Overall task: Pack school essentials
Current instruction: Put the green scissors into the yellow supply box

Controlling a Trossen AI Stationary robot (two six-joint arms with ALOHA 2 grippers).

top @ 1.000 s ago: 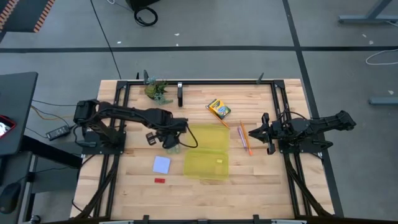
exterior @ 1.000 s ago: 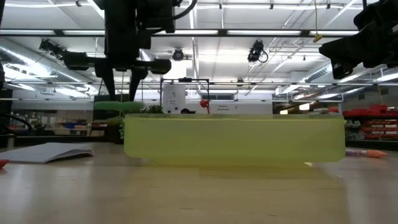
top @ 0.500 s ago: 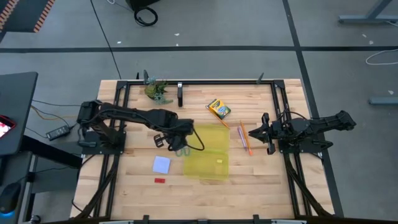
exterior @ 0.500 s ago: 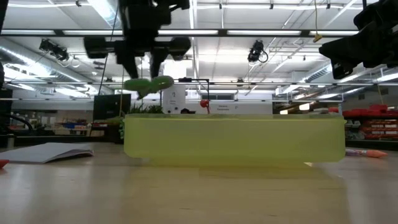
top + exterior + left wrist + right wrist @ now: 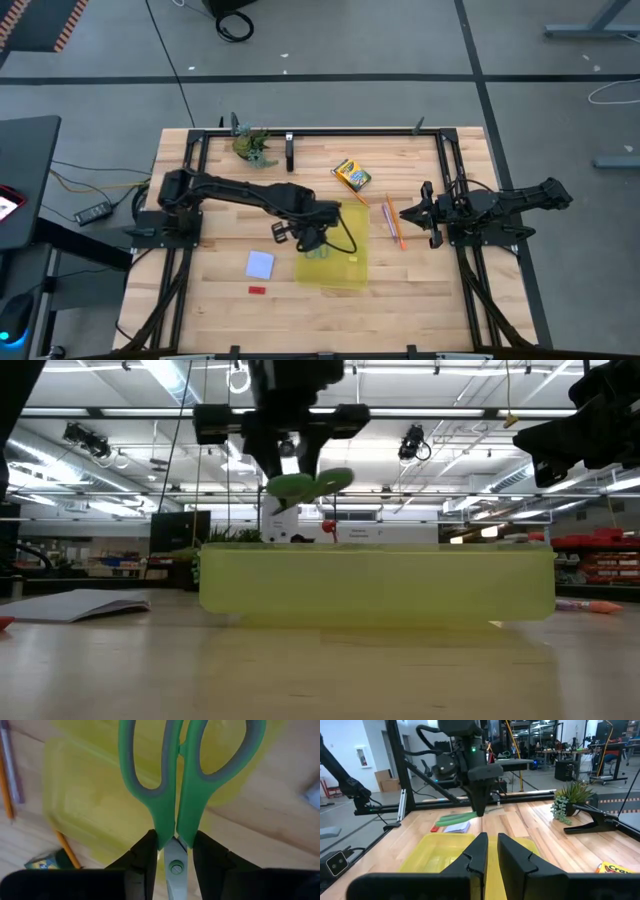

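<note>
Scissors, green-handled, are pinched near the pivot by the left pincer and carried in the air above the open yellow case, which lies flat near the middle of the bench. In the low view the scissors hang clear above the case wall, not touching it. The step in hand appears to be the transfer of the scissors into the case; the next move calls for lowering them inside the walls, handles level, before the fingers part. The right pincer waits toward the right edge of the bench with its fingers pressed nearly together, holding nothing. Remaining items lie outside the case: the crayon box toward the far edge, the orange pencil and purple pen side by side between the case and the right pincer, the pale blue note pad left of the case, and the red eraser toward the near edge. A leafy clump sits at the far edge.
</note>
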